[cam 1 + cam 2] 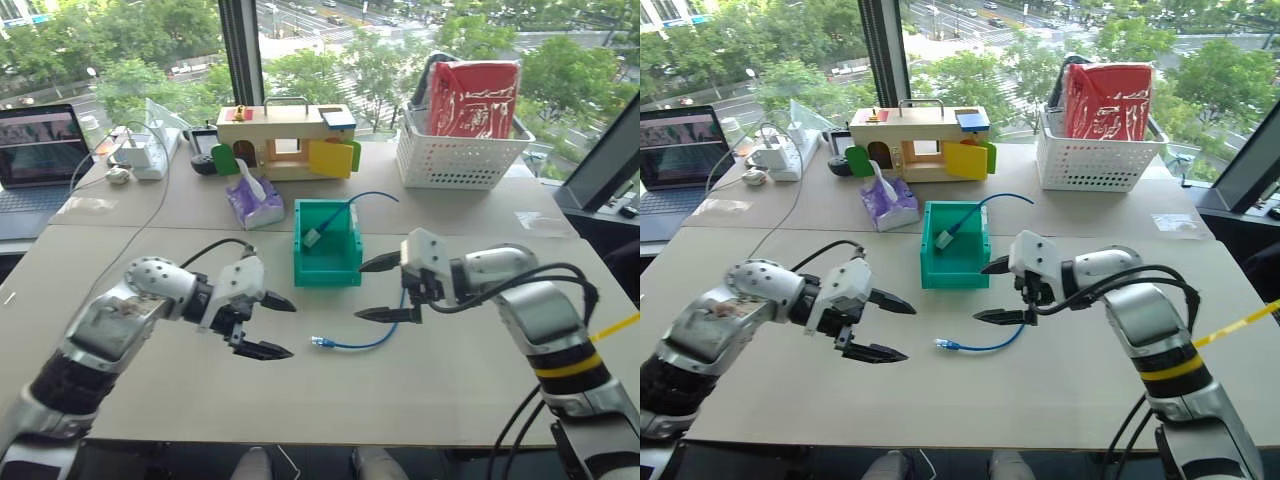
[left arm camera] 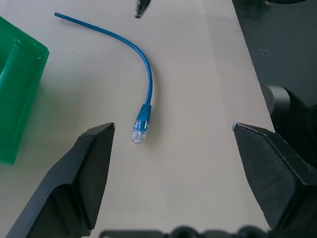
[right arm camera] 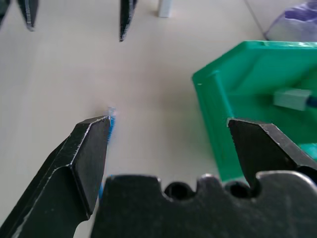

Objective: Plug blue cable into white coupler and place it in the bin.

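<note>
The teal-green bin (image 1: 328, 270) stands at the table's middle. Inside it the white coupler (image 1: 312, 237) lies tilted, and a blue cable (image 1: 365, 196) runs from it over the back wall. A short length of blue cable (image 1: 372, 344) lies on the table in front of the bin, its clear plug (image 2: 139, 131) pointing toward my left gripper (image 1: 290, 328). That gripper is open and empty, just left of the plug. My right gripper (image 1: 360, 291) hovers open beside the bin's front right corner, above the cable's other end, holding nothing.
At the back stand a white lattice basket (image 1: 462, 160) with a red bag, a wooden toy house (image 1: 285, 140), a purple tissue pack (image 1: 255, 203), a white power strip (image 1: 150, 155) and a laptop (image 1: 40, 150).
</note>
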Robot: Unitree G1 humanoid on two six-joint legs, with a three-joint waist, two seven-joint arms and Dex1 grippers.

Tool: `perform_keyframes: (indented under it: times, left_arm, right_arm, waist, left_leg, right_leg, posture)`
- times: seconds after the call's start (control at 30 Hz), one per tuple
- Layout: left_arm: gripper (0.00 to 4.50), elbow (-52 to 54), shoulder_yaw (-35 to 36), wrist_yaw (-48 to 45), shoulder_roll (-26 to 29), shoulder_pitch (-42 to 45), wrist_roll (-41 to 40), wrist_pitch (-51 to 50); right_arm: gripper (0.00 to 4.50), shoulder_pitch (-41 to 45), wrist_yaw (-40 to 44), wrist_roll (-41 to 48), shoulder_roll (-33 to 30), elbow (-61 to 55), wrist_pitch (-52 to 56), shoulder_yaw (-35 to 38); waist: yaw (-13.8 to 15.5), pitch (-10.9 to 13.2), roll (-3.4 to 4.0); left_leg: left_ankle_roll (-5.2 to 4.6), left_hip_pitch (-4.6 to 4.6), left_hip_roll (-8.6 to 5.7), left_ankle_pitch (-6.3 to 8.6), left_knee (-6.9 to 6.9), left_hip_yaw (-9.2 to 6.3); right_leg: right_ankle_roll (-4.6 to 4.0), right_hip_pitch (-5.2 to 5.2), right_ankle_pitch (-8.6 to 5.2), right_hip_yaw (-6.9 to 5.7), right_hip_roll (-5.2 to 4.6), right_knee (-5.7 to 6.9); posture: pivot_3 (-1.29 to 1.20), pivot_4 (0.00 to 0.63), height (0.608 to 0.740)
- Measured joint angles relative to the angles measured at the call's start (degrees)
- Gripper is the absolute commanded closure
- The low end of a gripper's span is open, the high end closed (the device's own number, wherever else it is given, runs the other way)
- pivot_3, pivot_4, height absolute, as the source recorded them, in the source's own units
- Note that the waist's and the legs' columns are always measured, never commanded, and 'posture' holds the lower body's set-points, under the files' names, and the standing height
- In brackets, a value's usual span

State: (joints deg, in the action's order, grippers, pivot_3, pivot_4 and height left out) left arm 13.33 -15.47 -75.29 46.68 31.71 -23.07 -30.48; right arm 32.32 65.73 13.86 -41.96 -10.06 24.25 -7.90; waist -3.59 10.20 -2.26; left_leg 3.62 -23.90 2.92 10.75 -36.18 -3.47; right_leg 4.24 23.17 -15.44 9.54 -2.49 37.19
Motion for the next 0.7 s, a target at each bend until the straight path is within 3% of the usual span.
perform_keyframes:
  times: [0.2, 0.43, 0.7]
  left_arm:
    - [0.38, -12.2, -5.3, -1.2, -4.7, 0.8, 7.8, 10.5]
    - [0.38, -22.6, -5.4, -1.2, -14.7, 2.3, 9.4, 19.4]
    - [0.38, -31.4, -5.4, -3.2, -16.1, 4.3, 12.1, 26.6]
  right_arm:
    - [0.05, -8.4, -4.8, 0.9, -3.4, -5.5, 4.6, 5.4]
    - [0.05, -19.3, -11.4, 4.4, -4.5, -15.1, 10.8, 14.3]
    - [0.05, -23.7, -12.4, 5.5, -8.0, -17.7, 11.4, 19.3]
  waist:
    - [-0.4, 0.0, 0.01]
    - [0.3, 0.0, 0.01]
    - [-0.3, 0.0, 0.04]
  left_leg:
    - [-0.04, 0.01, -0.03, 0.01, -0.06, 0.00]
    - [-0.04, -0.18, -0.06, 0.02, -0.20, -0.06]
    - [-0.05, -0.06, -0.08, 0.02, -0.24, -0.07]
  right_leg:
    - [-0.02, 0.02, 0.02, 0.00, -0.01, 0.10]
    - [0.03, 0.02, 0.03, -0.03, -0.04, 0.04]
    - [0.07, -0.08, 0.06, -0.02, -0.05, 0.08]
  posture:
    - [0.00, 0.150, 0.740]
    - [0.00, 0.150, 0.740]
    - [0.00, 0.150, 0.740]
